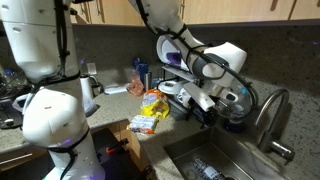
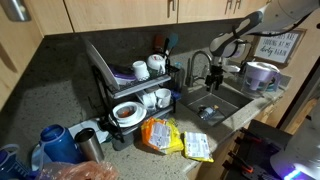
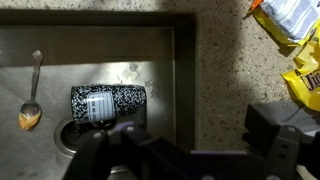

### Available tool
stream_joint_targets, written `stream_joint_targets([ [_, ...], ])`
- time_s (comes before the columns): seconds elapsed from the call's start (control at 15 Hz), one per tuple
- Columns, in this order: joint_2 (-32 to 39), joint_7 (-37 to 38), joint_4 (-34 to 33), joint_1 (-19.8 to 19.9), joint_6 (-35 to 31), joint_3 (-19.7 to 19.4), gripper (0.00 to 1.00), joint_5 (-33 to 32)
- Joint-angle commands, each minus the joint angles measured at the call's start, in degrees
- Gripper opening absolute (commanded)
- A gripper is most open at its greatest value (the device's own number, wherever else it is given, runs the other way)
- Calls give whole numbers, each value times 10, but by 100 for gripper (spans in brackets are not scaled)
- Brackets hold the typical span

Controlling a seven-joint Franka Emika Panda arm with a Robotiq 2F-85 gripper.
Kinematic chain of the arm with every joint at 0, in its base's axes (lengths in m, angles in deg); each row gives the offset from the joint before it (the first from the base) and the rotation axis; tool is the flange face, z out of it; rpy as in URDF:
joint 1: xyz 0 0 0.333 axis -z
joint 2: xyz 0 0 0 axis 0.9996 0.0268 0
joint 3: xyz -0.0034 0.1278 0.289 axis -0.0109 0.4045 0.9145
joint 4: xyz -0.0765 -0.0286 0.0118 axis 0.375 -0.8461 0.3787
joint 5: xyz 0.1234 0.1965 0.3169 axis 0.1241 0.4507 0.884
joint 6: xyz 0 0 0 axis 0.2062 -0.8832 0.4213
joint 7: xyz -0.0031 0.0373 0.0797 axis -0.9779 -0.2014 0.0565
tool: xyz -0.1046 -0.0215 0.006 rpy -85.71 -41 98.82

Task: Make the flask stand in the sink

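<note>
The flask (image 3: pixel 107 103) has a black-and-white speckled body and lies on its side on the sink floor (image 3: pixel 60 60), near the drain. It also shows in both exterior views (image 1: pixel 205 168) (image 2: pixel 209 112). My gripper (image 3: pixel 190 150) is open and empty. It hangs above the sink's edge, up and to one side of the flask and not touching it. One finger is over the basin and the other over the speckled counter. The gripper also shows in both exterior views (image 1: pixel 205 108) (image 2: pixel 222 62).
A spoon (image 3: pixel 32 100) lies in the sink beside the flask. Yellow snack packets (image 3: pixel 300 50) (image 2: pixel 165 135) lie on the counter next to the sink. A faucet (image 1: pixel 270 120) stands behind the basin. A dish rack (image 2: pixel 130 85) with cups and plates stands nearby.
</note>
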Motion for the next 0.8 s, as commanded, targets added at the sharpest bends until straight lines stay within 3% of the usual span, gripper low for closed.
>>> stream_joint_targets([
  [0.0, 42, -76, -38, 31, 14, -2, 100, 65],
  [0.27, 82, -149, -68, 65, 30, 4, 100, 101],
  [0.73, 163, -140, -129, 122, 55, 2, 100, 102],
])
